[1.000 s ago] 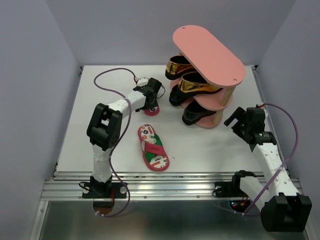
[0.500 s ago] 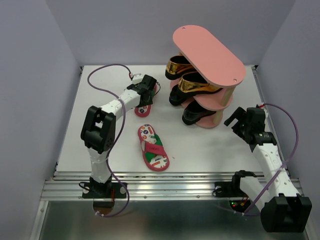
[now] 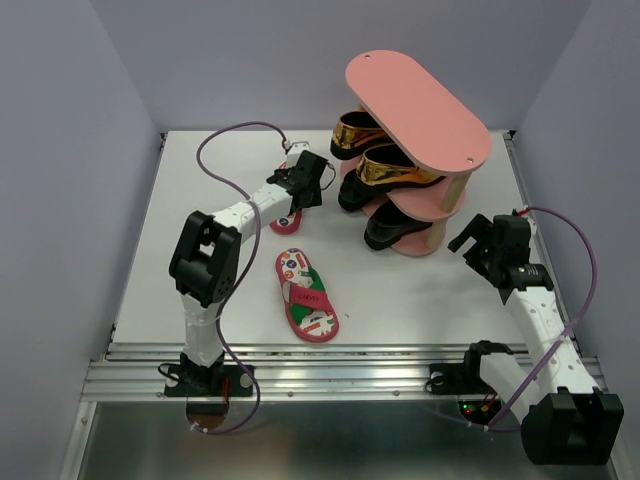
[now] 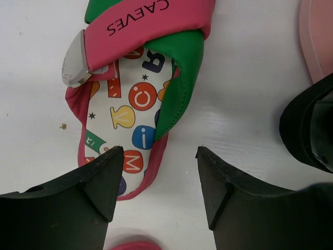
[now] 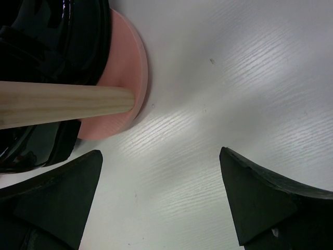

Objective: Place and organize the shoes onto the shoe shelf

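Note:
The salmon-pink shoe shelf (image 3: 420,105) stands at the back right. Two gold loafers (image 3: 392,165) sit on its middle board and two black loafers (image 3: 392,227) on its lowest board. One pink flip-flop (image 3: 307,296) lies flat on the table mid-front. The other flip-flop (image 3: 285,220) lies under my left arm; in the left wrist view (image 4: 136,99) its heel reaches my left finger. My left gripper (image 3: 308,180) (image 4: 160,156) is open and empty above it. My right gripper (image 3: 468,238) (image 5: 161,156) is open and empty beside the shelf's base.
The left wrist view shows a black loafer (image 4: 312,125) and the shelf's board edge (image 4: 318,36) at the right. The right wrist view shows the lowest board (image 5: 127,78), a wooden post (image 5: 62,104) and a black loafer (image 5: 52,31). Grey walls enclose the table.
My left gripper swung left, then back right toward the shelf. The far flip-flop lies a little further left than a second ago. The right arm has not moved.

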Controlling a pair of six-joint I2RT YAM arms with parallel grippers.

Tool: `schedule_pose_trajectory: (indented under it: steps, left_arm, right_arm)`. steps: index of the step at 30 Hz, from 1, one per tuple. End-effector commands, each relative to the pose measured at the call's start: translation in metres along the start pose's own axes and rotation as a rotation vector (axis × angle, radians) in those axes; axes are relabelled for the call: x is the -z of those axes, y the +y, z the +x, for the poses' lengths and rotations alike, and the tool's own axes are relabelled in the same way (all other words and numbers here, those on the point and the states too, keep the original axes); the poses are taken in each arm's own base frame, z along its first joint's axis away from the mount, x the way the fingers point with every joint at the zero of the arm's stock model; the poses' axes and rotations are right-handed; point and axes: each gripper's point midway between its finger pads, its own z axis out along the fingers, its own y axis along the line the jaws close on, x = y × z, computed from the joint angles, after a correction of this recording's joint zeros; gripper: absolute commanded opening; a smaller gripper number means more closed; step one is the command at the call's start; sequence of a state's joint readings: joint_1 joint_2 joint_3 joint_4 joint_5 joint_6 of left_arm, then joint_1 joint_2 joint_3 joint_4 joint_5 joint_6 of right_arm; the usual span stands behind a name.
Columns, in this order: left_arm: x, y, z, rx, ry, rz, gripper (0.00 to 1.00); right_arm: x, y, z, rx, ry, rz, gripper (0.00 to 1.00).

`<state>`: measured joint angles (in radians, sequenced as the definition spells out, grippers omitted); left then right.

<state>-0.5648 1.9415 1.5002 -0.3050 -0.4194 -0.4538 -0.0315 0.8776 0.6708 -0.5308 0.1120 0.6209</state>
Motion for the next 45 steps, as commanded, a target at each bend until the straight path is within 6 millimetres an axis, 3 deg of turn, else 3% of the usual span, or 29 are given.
schedule_pose_trajectory:
  steps: [1, 9, 11, 18, 21, 24, 29, 30, 31, 33, 35, 41, 45]
  left_arm:
    - [-0.011, -0.003, -0.021, -0.023, -0.064, 0.018, 0.69]
    - [-0.034, -0.015, -0.026, -0.022, -0.088, 0.086, 0.67]
    - [-0.038, -0.017, -0.027, -0.016, -0.093, 0.086, 0.61]
    - [-0.058, -0.008, -0.021, 0.014, -0.080, 0.065, 0.53]
    - [-0.061, -0.002, -0.021, 0.025, -0.077, 0.061, 0.40]
    - [-0.059, 0.006, -0.025, 0.036, -0.081, 0.053, 0.00]
    - [-0.028, 0.035, -0.045, 0.059, -0.135, 0.018, 0.00]
    - [-0.011, 0.046, -0.060, 0.077, -0.187, -0.014, 0.00]
    - [-0.008, 0.057, -0.054, 0.076, -0.188, -0.056, 0.00]
    - [0.013, 0.073, -0.066, 0.076, -0.234, -0.083, 0.00]
    - [0.021, 0.081, -0.060, 0.009, -0.216, -0.087, 0.00]
    - [0.060, 0.111, -0.068, -0.113, -0.242, -0.153, 0.00]
    - [0.095, 0.106, -0.093, -0.101, -0.290, -0.042, 0.00]
  right_arm:
    - [0.002, 0.003, -0.007, 0.006, -0.032, -0.016, 1.00]
    - [0.004, 0.004, -0.010, 0.004, -0.037, -0.018, 1.00]
    - [0.005, 0.004, -0.010, 0.004, -0.040, -0.017, 1.00]
    - [0.006, 0.005, -0.012, 0.007, -0.042, -0.017, 1.00]
    - [0.007, 0.005, -0.014, 0.008, -0.047, -0.018, 1.00]
    - [0.008, 0.005, -0.014, 0.006, -0.048, -0.016, 1.00]
    - [0.010, 0.005, -0.016, 0.006, -0.051, -0.015, 1.00]
    - [0.010, 0.006, -0.016, 0.005, -0.054, -0.016, 1.00]
    - [0.010, 0.005, -0.016, 0.005, -0.054, -0.016, 1.00]
    - [0.009, 0.005, -0.015, 0.004, -0.051, -0.013, 1.00]
    - [0.007, 0.005, -0.013, 0.005, -0.044, -0.014, 1.00]
    - [0.004, 0.006, -0.012, 0.007, -0.039, -0.019, 1.00]
    - [0.003, 0.006, -0.011, 0.009, -0.036, -0.021, 1.00]
